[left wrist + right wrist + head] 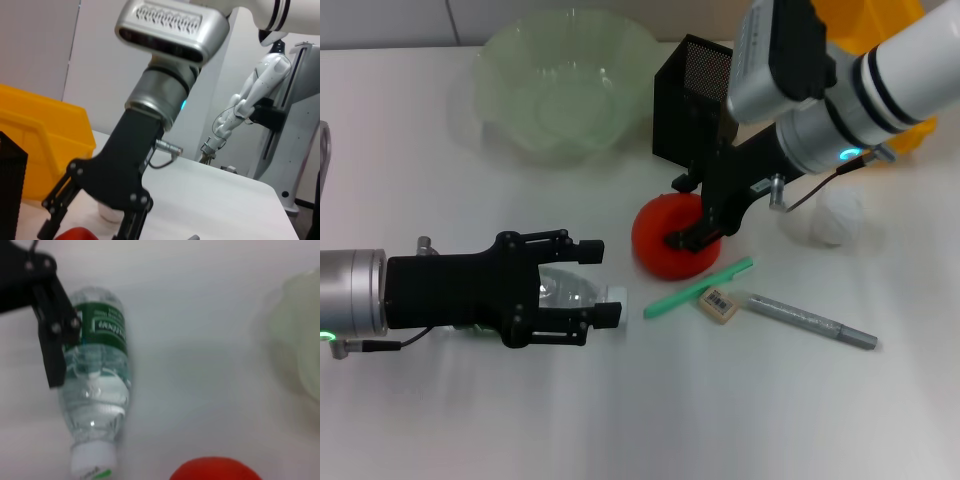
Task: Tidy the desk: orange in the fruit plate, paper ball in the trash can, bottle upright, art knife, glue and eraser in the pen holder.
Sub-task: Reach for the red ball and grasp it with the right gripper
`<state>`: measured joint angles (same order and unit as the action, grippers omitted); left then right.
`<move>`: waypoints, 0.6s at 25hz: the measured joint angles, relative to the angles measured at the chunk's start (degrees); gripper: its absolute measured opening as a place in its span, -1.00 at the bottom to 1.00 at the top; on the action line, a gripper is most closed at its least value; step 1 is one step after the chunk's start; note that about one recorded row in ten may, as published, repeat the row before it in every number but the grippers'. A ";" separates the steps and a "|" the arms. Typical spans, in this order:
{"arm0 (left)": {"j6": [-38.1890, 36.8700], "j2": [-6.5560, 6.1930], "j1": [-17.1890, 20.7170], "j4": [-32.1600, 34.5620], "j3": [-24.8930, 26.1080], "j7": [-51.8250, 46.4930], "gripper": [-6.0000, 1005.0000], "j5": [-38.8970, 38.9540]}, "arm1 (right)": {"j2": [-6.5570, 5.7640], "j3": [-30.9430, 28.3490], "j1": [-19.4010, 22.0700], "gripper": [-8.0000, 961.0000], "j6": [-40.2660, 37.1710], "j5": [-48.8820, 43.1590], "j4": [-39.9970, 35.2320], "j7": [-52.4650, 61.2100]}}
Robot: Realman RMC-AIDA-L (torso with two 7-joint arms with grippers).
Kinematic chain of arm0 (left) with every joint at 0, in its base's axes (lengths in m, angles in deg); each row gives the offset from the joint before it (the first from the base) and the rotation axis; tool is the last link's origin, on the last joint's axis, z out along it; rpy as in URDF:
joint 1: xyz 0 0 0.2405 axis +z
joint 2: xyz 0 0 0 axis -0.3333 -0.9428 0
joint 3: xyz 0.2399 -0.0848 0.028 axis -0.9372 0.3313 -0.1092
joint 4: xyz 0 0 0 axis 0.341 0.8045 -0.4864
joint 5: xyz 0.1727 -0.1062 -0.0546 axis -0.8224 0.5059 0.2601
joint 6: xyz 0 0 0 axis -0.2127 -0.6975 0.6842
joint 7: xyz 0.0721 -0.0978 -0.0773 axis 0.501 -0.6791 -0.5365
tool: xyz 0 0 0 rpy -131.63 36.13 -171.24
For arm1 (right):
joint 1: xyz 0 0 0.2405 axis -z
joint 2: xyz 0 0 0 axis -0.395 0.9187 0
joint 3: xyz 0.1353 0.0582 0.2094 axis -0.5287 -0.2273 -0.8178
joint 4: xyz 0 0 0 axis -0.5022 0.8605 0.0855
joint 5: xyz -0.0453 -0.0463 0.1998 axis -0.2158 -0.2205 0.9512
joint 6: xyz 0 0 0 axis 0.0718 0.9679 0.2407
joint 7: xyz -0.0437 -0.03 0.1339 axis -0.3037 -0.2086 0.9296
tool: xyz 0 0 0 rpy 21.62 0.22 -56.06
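White surface carries everything. Left claw is spread wide above the lying water bottle, mostly hidden beneath it. Right claw straddles the orange, fingers parted, covering part of it. Beside the orange lie green glue, eraser and art knife; the paper ball is half hidden.

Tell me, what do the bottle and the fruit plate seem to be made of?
The bottle looks like clear thin plastic: you see through it, with a green printed label and a white cap. The fruit plate seems frosted pale green glass or plastic, translucent with a wavy rim.
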<state>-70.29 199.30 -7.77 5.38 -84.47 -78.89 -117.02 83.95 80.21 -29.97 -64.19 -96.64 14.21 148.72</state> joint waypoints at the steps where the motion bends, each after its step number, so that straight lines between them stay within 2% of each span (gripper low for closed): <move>1: 0.00 0.00 0.00 0.00 0.05 -0.02 0.59 0.02 | 0.02 0.41 -0.07 0.60 0.47 0.00 0.39 -0.01; 6: -0.56 0.00 -0.01 0.00 1.34 -0.05 0.59 0.11 | 0.14 1.00 -0.03 0.60 1.34 0.33 0.95 -0.42; 15: -0.62 -0.06 0.02 -0.13 1.48 -0.03 0.59 0.11 | 0.19 0.57 0.25 -0.17 0.96 0.46 0.19 -0.56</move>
<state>-70.91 199.24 -7.75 5.26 -82.99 -78.92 -116.91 84.14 80.78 -29.72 -63.23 -96.18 14.40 148.17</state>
